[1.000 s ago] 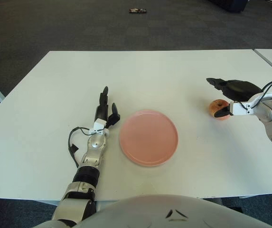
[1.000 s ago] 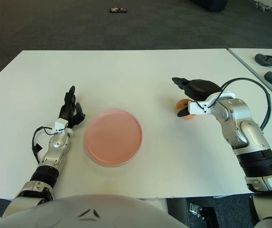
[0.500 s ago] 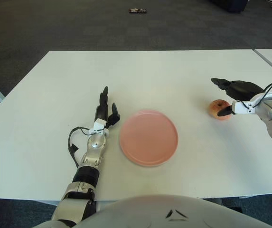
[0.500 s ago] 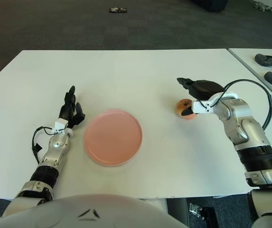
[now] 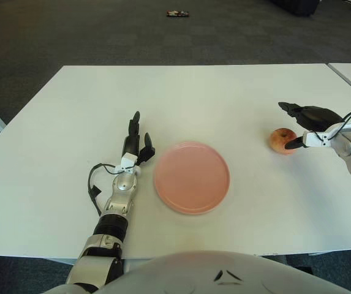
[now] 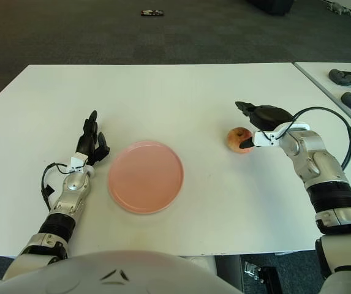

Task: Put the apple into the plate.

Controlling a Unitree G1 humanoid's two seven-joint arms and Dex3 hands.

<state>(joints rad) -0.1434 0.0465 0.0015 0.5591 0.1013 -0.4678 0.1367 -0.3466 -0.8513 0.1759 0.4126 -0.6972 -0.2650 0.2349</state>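
Right eye view: white table (image 6: 181,92) w/ pink plate (image 6: 145,176) near the front edge, a bit left of centre. Apple (image 6: 239,140) sits on the bare tabletop at abt 3 o'clock from the plate, well apart from it, not in the plate. Right hand (image 6: 256,123) is just beside the apple at its 3 o'clock side, fingers spread wide: upper fingers reach over toward 12-1 o'clock of the fruit, and the thumb (image 6: 246,144) points at the apple's lower right flank, right at its edge; can't tell if it truly touches. Nothing is gripped; apple stands on the table by itself, stem dimple up. Right forearm runs back toward 5 o'clock w/ a black cable looping over it. Left hand (image 6: 90,144) shows at abt 9 o'clock of the plate, just beside its rim, fingers straight & relaxed, pointing to 12 o'clock, holding nothing; the forearm lies along the table toward 7 o'clock w/ a small black cable loop next to the wrist. At far right, on a second table (image 6: 328,76), two dark handheld devices (image 6: 350,78). Dark carpet floor beyond, w/ a small dark object (image 6: 153,12) at top centre.
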